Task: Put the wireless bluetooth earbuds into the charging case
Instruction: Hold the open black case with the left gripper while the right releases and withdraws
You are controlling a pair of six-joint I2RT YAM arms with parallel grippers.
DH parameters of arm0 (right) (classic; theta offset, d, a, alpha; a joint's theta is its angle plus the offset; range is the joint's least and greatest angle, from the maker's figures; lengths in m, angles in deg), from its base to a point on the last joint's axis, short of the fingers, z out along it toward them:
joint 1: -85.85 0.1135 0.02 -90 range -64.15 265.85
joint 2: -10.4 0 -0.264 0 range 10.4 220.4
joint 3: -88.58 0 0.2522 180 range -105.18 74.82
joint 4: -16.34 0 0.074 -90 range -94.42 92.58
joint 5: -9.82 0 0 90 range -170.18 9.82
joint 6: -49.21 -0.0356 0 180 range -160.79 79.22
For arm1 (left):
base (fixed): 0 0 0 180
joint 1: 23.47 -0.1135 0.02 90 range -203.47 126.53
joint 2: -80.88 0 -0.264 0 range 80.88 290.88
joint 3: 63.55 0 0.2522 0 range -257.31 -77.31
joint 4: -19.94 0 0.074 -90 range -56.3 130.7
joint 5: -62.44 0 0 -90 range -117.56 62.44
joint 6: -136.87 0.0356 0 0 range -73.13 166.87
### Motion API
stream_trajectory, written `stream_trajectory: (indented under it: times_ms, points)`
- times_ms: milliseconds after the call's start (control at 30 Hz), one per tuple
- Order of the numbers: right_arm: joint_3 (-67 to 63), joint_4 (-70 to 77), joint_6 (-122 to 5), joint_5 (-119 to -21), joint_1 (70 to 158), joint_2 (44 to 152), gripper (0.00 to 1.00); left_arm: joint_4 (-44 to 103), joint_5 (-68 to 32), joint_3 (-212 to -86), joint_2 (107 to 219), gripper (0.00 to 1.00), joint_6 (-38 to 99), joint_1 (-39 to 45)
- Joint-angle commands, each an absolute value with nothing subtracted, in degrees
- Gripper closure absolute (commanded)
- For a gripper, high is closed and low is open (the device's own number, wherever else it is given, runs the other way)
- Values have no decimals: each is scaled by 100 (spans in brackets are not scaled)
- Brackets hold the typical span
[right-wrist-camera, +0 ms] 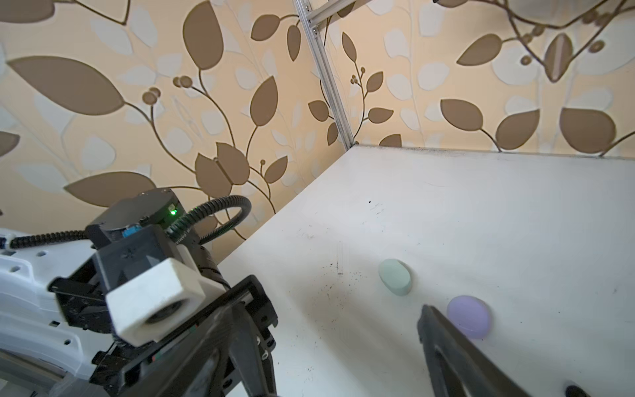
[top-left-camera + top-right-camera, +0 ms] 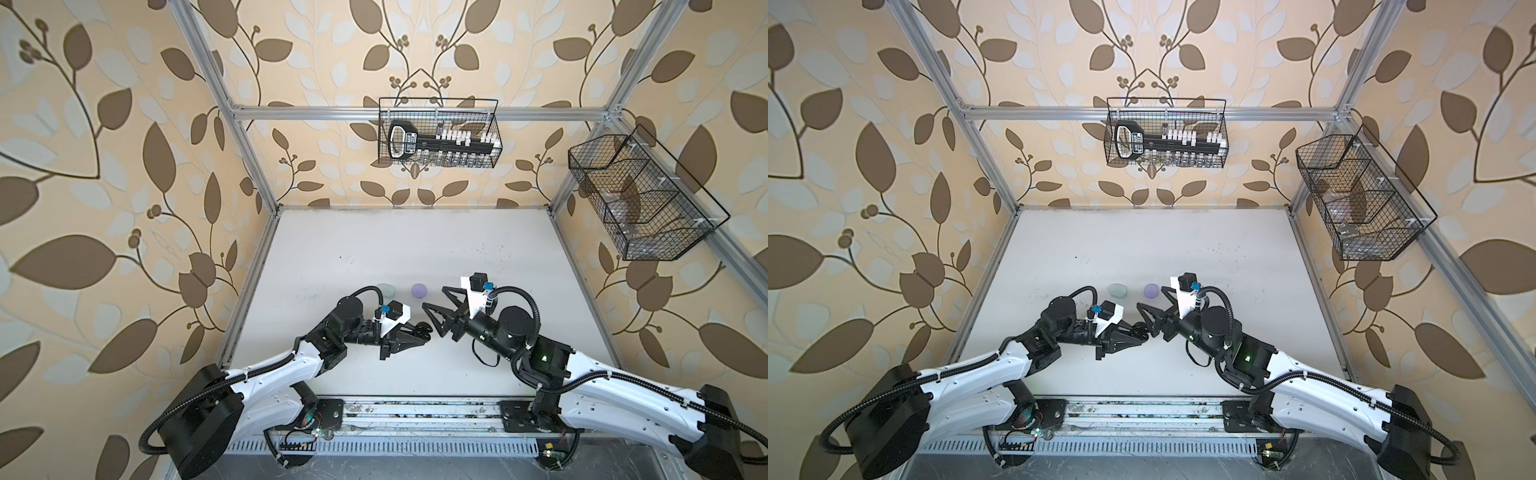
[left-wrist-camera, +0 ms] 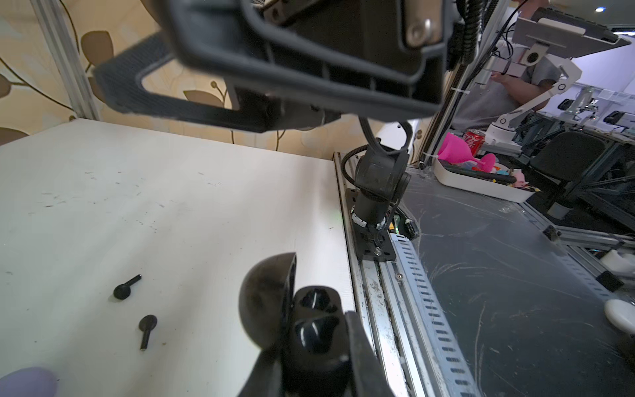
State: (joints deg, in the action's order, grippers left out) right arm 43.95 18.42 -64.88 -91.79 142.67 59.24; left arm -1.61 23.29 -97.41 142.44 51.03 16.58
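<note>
A: Is your light good enough?
B: Yes. It's bright, even light from above, and your table (image 2: 395,249) carries only soft, faint shadows in both top views.
A: Anything unsharp?
B: The frame posts (image 2: 232,124) bow toward the edges there. In the right wrist view your right gripper (image 1: 330,319) is blurred close up. In the left wrist view the black case (image 3: 309,330) shows glare spots.
</note>
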Motion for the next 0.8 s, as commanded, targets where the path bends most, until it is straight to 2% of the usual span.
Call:
stream_trajectory:
  times_ms: [0, 167, 367, 533, 767]
  points:
    - [4414, 1667, -6614, -9651, 14179, 5807, 14, -516, 2611, -9941, 14408, 100, 5010, 1610]
    - [4416, 984, -6940, -10269, 13488, 6004, 15, -933, 2827, -9981, 14745, 100, 4739, 1367]
    - [4283, 532, -7258, -9485, 12101, 7427, 27, -2021, 2993, -9981, 15418, 100, 4027, 725]
    - [3897, 355, -7047, -9175, 11901, 8765, 29, -3243, 3269, -10010, 16020, 100, 3274, 430]
    - [3304, 263, -6854, -9216, 11715, 9992, 31, -2994, 3279, -10093, 16086, 100, 3385, 365]
